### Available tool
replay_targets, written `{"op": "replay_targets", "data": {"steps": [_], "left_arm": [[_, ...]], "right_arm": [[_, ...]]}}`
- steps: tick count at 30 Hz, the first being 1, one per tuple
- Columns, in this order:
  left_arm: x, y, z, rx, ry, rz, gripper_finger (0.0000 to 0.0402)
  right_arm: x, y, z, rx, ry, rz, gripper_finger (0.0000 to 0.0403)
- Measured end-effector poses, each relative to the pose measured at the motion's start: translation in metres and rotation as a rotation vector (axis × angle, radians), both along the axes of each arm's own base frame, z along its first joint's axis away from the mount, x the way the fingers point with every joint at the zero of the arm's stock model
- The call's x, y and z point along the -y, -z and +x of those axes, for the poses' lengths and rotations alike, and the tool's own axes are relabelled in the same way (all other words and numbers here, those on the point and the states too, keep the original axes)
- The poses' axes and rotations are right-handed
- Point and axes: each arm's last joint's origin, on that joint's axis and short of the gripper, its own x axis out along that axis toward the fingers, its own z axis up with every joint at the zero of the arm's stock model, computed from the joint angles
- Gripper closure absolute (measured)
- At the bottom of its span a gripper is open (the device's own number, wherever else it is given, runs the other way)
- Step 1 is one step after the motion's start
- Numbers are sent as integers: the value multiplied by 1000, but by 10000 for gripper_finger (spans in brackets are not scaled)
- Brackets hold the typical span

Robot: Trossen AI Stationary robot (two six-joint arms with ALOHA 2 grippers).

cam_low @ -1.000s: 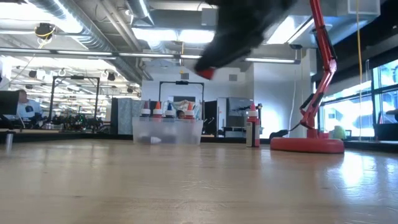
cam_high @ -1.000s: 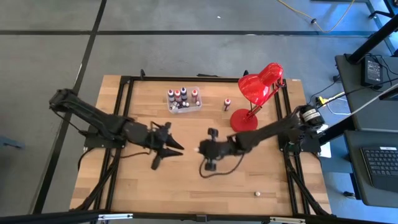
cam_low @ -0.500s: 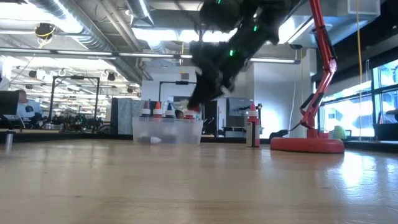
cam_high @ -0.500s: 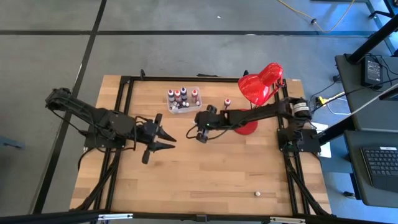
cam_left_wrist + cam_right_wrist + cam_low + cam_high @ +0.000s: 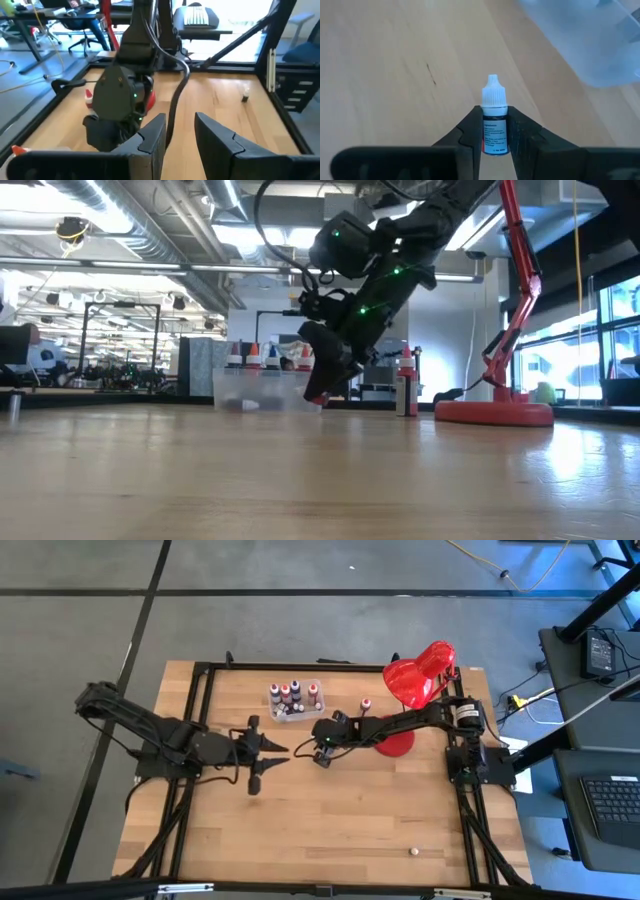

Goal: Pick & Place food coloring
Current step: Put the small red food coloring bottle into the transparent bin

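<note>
Right gripper pinches a food coloring bottle (white-capped) near the clear box; red lamp beside.

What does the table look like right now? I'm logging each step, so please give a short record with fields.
right hand: shut on a white-capped food coloring bottle, just short of the clear box
left hand: open, holding nothing, near table centre
clear box: at the table's far side, several bottles standing inside
loose bottle: upright between box and lamp
red lamp: far right of the table
</note>
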Motion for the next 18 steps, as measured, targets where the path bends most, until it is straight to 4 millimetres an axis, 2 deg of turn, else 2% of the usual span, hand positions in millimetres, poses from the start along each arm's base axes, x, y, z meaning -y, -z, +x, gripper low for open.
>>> {"op": "replay_targets", "data": {"steps": [11,18], "left_arm": [[10,28,24,-123,2,49,302],[15,46,37,-192,2,76,302]], "right_arm": [[0,3,0,-8,-7,5,322],[-1,3,0,-8,-18,19,294]]}}
